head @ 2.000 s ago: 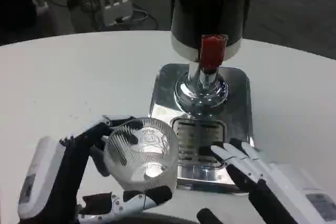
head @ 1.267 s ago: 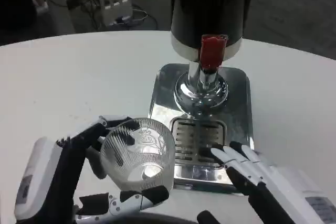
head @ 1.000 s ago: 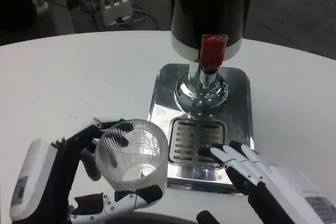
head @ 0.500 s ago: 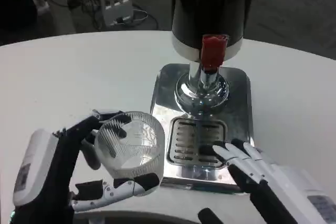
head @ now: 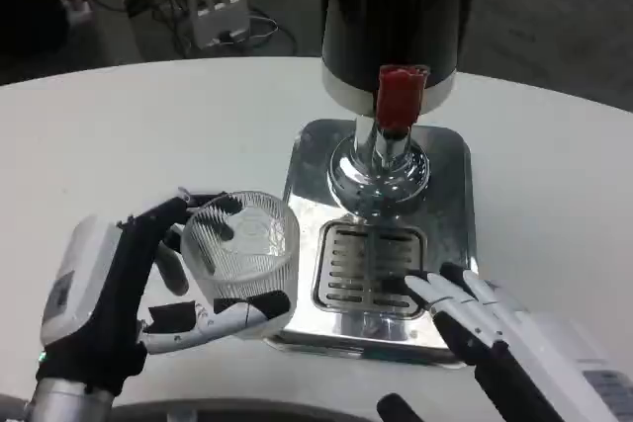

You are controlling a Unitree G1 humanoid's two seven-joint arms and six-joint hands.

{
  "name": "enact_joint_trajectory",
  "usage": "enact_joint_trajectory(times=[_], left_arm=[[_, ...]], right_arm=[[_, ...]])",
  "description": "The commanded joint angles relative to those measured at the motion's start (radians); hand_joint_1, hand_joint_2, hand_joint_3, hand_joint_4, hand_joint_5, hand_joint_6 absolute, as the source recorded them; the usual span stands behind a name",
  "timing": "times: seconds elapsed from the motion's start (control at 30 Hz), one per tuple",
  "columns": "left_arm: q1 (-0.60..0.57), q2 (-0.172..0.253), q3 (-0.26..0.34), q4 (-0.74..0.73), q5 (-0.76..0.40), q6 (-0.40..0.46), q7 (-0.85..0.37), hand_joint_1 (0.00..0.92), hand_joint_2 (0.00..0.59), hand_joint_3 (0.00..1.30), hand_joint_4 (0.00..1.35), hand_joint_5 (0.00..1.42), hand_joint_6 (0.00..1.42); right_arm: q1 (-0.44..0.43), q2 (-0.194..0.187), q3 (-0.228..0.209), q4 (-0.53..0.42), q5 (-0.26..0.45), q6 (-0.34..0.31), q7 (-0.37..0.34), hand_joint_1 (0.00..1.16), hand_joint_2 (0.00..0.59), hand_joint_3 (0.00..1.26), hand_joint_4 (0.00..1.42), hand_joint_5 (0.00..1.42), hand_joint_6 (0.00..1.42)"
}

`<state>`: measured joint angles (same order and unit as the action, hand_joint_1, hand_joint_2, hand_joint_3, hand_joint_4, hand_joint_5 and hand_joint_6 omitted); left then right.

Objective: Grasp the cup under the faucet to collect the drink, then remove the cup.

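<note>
Big white surface (head: 148, 126) with a dark dispenser (head: 396, 7) at the back, sitting on a shiny steel tray (head: 450, 175). Red tap (head: 399, 98) sticks out front, with the grate (head: 361, 269) below it. The left hand (head: 148, 284) has its fingers wrapped around the clear ribbed cup (head: 240, 244), which sits left of the grate, over the tray's left edge, not under the tap. Right hand (head: 485, 318) holds nothing, fingers straight, tips at the grate's right edge.

No text could be read. The cup (head: 240, 244) carried a small printed figure, and the right hand (head: 485, 318) a label, both too blurred.
</note>
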<state>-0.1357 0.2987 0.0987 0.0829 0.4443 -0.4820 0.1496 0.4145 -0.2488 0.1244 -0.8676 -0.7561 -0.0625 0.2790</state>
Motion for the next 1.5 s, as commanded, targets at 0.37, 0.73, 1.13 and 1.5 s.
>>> enact_joint_trajectory(times=[0.37,0.73,1.13,1.5], left_arm=[[-0.238,-0.018,-0.095,0.232,0.008,0.028,0.046,0.593,0.011,0.62,0.71,0.85,1.03],[-0.370,-0.028,-0.144,0.393,0.032,0.021,0.096,0.546,0.027,0.62,0.72,0.85,1.04],[-0.524,-0.026,-0.229,0.648,0.083,-0.001,0.210,0.532,0.032,0.62,0.72,0.85,1.04],[-0.630,-0.069,-0.331,0.796,0.154,0.002,0.350,0.527,0.045,0.62,0.71,0.83,1.03]], right_arm=[[0.034,0.005,0.003,-0.021,0.006,-0.011,-0.006,0.45,0.428,0.13,0.08,0.00,0.00],[0.031,0.001,-0.024,-0.024,0.016,-0.006,-0.004,0.45,0.428,0.13,0.08,0.00,0.00],[0.039,-0.004,-0.066,-0.023,0.045,0.000,0.000,0.45,0.433,0.13,0.08,0.00,0.00],[0.066,-0.004,-0.113,-0.023,0.080,-0.011,-0.009,0.45,0.436,0.14,0.08,0.00,0.00]])
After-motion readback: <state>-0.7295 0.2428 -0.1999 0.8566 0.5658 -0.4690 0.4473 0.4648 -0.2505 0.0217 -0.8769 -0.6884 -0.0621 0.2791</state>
